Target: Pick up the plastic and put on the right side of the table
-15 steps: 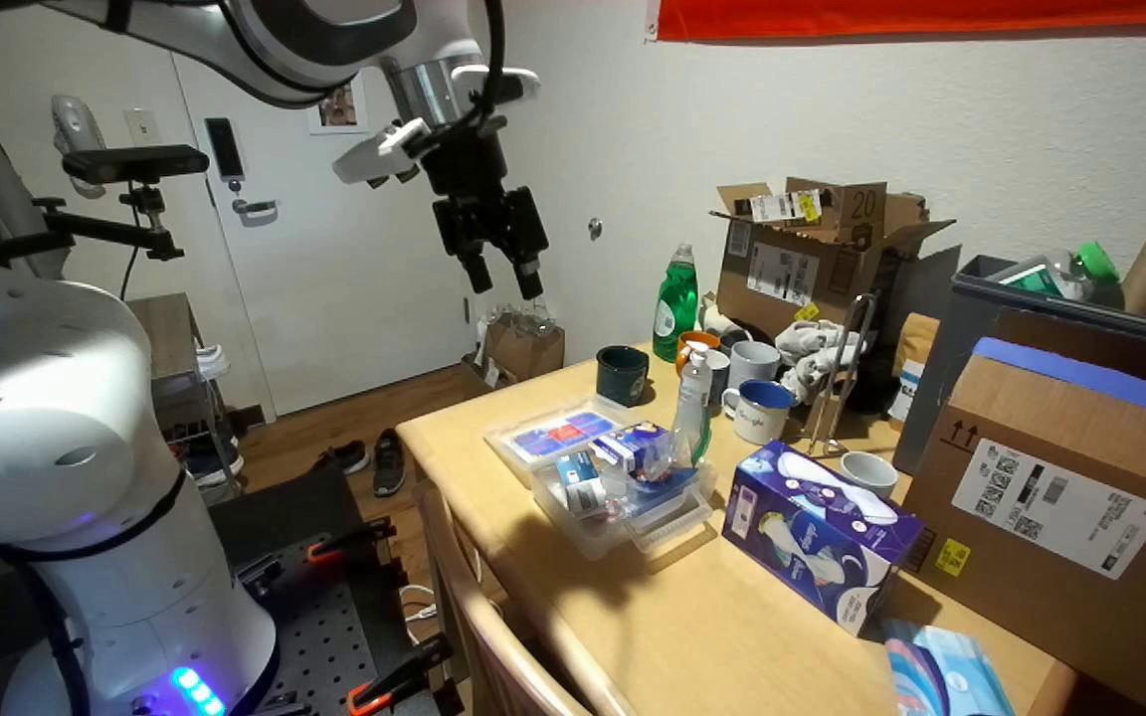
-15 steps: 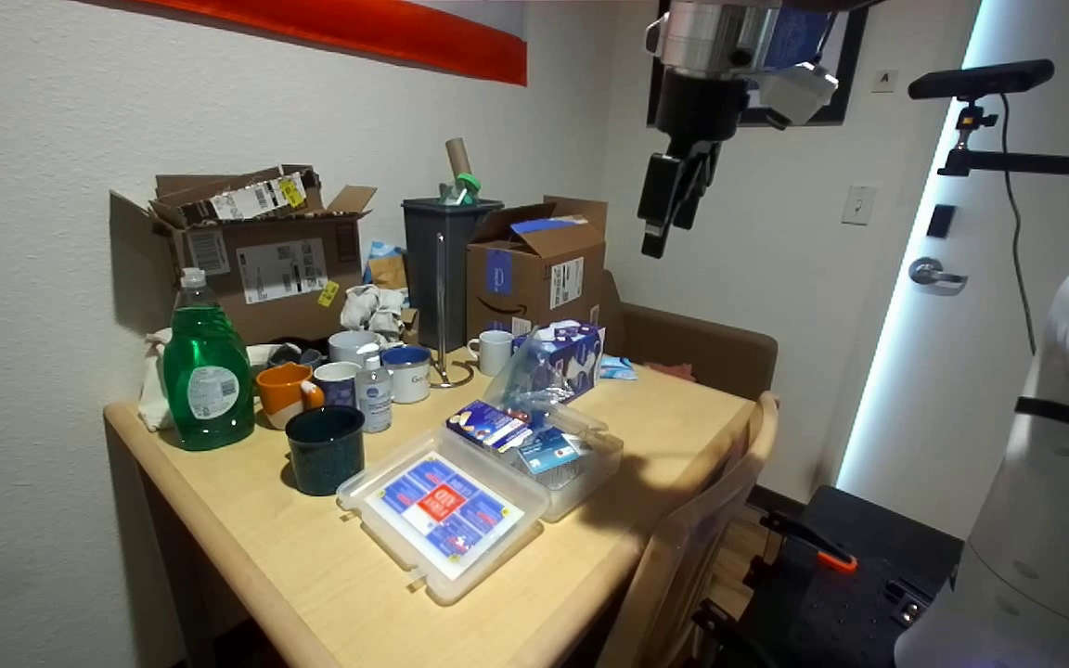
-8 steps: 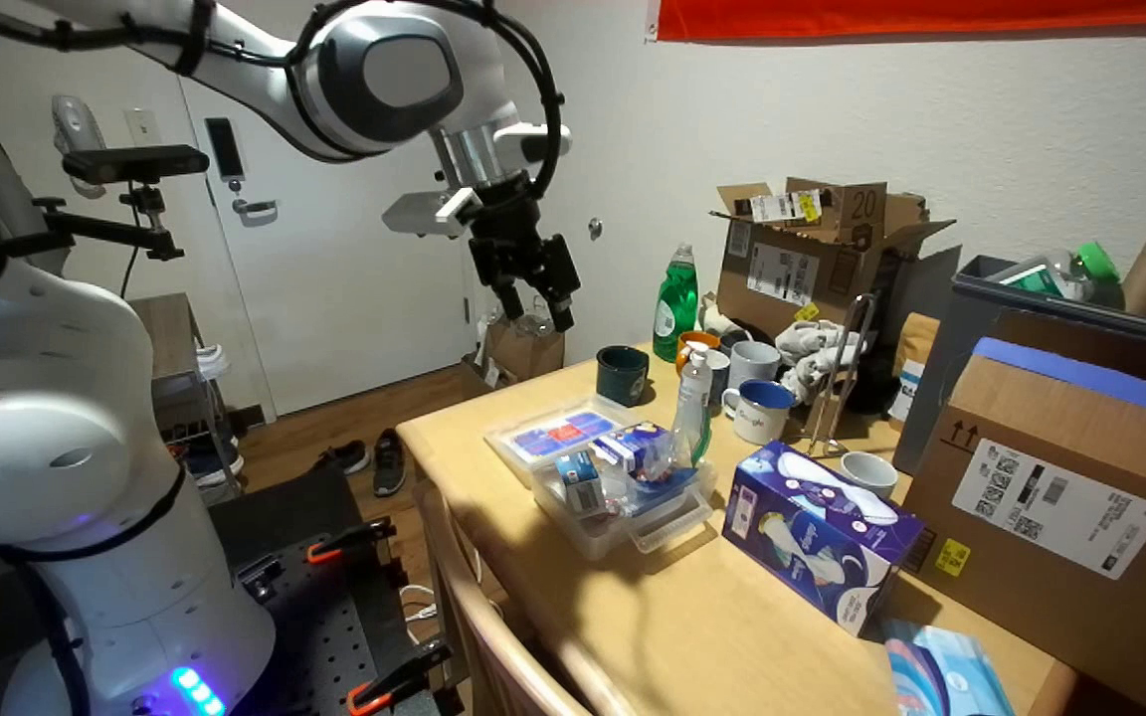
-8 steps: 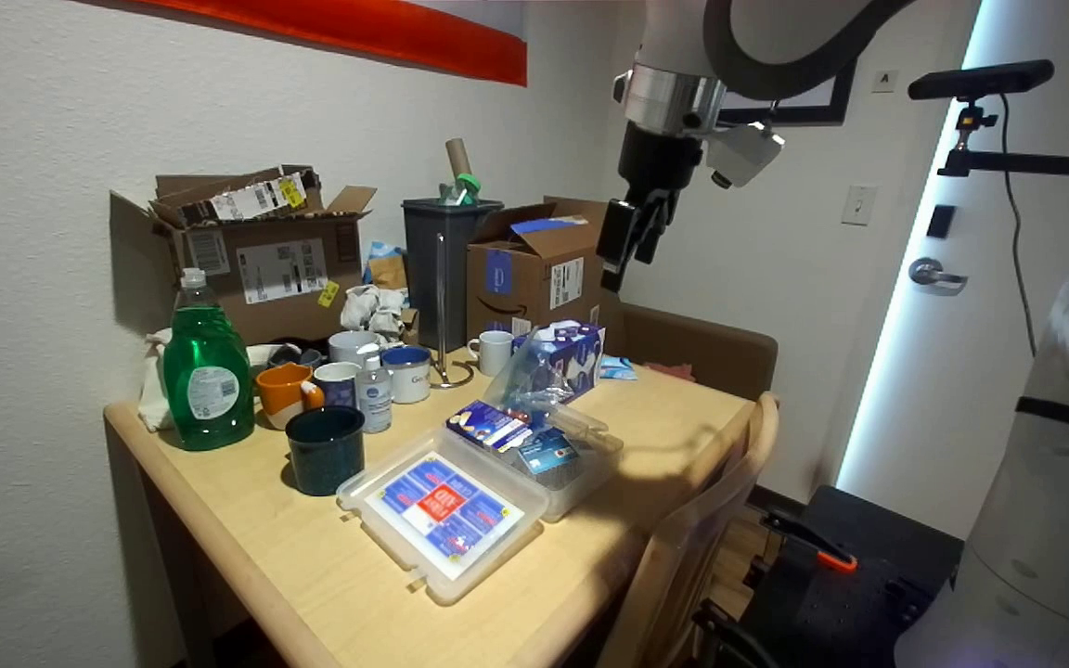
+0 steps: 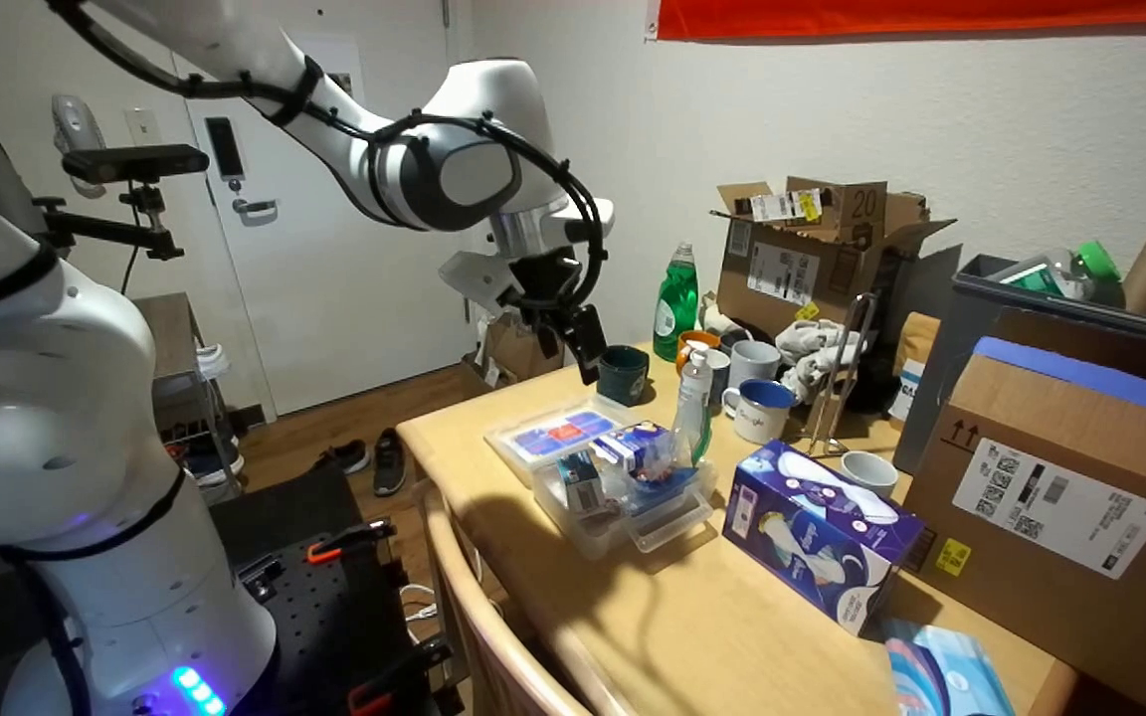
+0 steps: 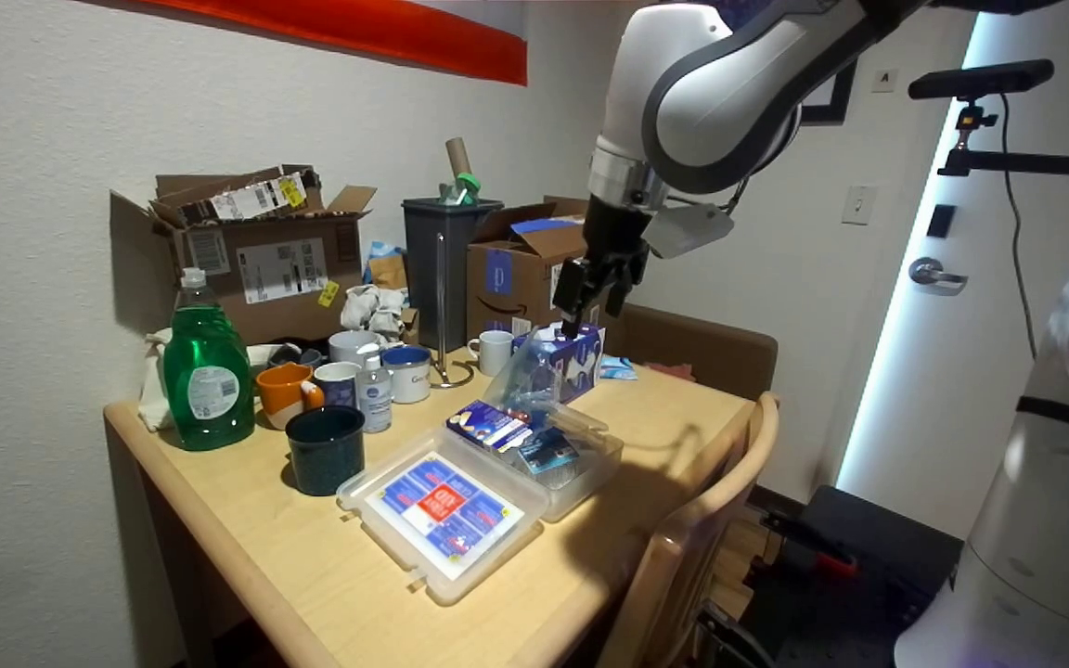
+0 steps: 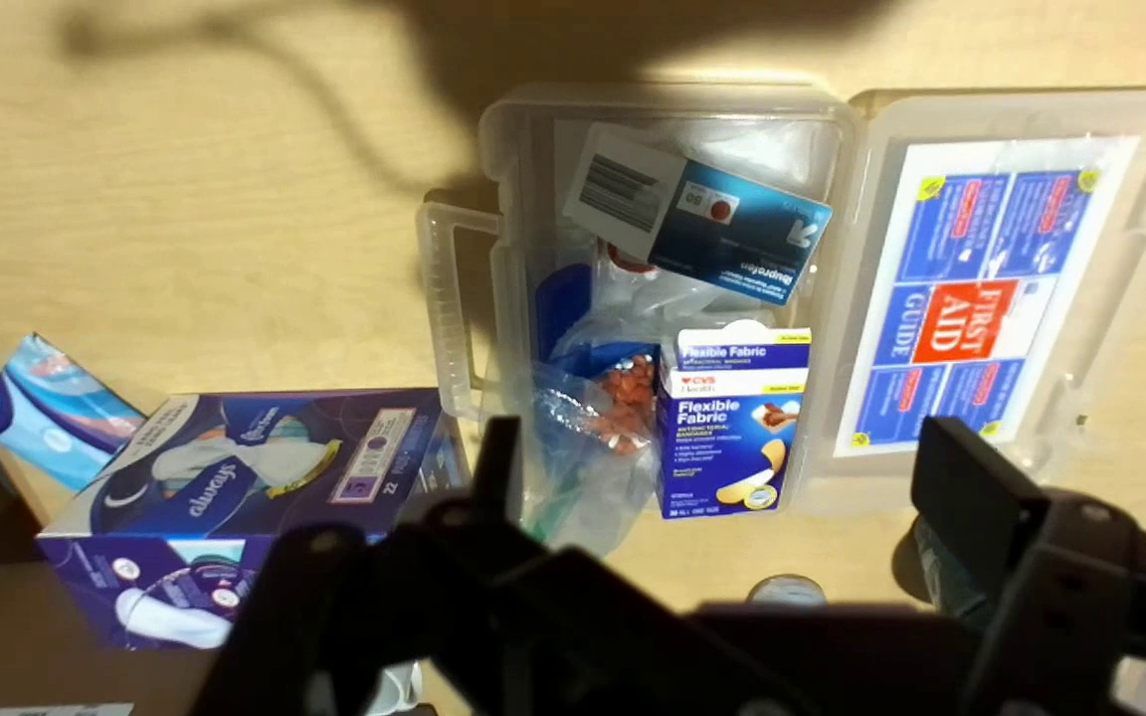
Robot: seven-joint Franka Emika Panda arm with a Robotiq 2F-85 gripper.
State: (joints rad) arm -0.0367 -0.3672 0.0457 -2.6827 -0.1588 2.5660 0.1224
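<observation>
The claw (image 7: 719,438) hangs above the kit (image 7: 672,99), fingers spread wide and gripping nothing, probably so they can straddle the bag (image 6: 521,380). The bag, presumably what is to be moved, sits partly in the kit on the bench (image 5: 712,636); in an exterior view its loose top stands up at the far side, perhaps the easiest part to pinch.

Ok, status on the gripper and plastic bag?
Gripper open, empty. Plastic bag ungrasped, sticking up from first-aid case. Bandage box close beside it, may crowd the grasp.
</observation>
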